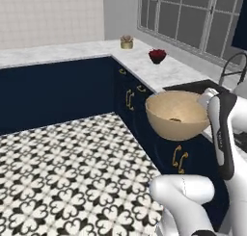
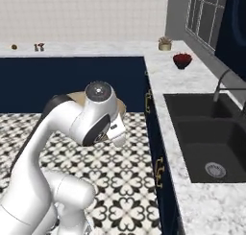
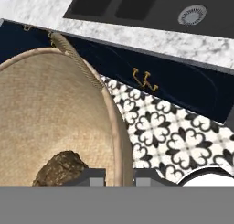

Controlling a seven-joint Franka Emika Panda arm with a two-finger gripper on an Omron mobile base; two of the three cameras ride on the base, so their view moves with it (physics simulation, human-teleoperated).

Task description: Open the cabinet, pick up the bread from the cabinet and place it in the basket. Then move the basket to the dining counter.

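The bread [image 3: 61, 169] already lies inside the basket [image 1: 176, 115], which the claw [image 3: 119, 176] holds clamped by its rim, lifted over the patterned floor [image 1: 72, 172] beside the sink counter [image 1: 159, 71]; carrying it to the far dining counter [image 1: 48, 53] remains.

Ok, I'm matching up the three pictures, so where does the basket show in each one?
Left base view: the basket is right of centre, held up in front of the navy cabinets.
Right base view: just a tan sliver shows behind the arm's white joint, left of centre.
Hand view: it takes up the left half, bread inside.
Shared landmark: the black sink.
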